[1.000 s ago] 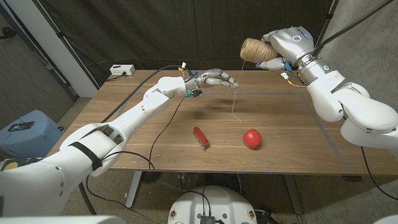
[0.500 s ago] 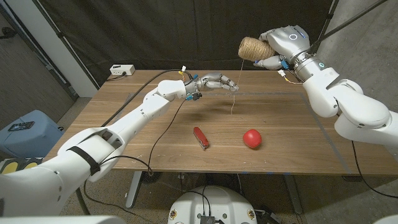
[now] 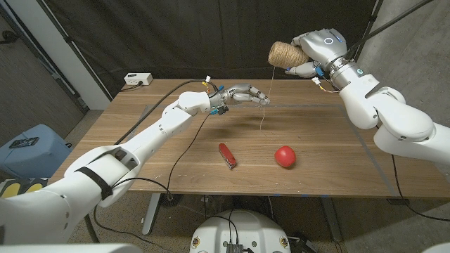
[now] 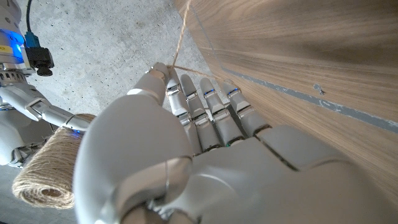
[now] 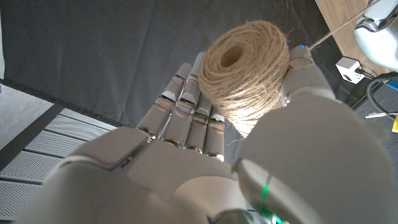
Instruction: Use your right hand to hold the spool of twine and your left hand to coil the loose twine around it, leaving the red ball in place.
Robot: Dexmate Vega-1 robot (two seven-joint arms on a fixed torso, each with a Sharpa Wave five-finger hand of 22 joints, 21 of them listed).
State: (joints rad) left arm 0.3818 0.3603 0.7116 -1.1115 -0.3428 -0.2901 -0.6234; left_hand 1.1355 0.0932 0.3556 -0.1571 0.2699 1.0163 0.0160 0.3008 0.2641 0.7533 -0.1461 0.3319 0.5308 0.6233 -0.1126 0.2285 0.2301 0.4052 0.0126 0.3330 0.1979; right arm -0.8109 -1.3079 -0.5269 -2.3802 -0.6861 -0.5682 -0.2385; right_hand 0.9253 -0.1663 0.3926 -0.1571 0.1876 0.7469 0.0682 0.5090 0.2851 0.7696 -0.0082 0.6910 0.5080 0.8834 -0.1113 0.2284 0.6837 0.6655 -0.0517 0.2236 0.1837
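Above the table's (image 3: 337,140) far right corner, the right hand (image 3: 314,50) grips the spool (image 3: 284,54) aloft, while the left hand (image 3: 247,93) pinches the twine (image 3: 266,112) hanging from it, the ball (image 3: 285,156) resting below.

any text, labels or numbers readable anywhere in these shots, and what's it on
No readable text in any view.
Red pocket knife: any mark on it is too small to tell.
White box at the table's far left corner: no legible label.
Spool of twine, held by the right hand: plain, no label showing.
Red ball: plain.
Left hand: no markings to read.
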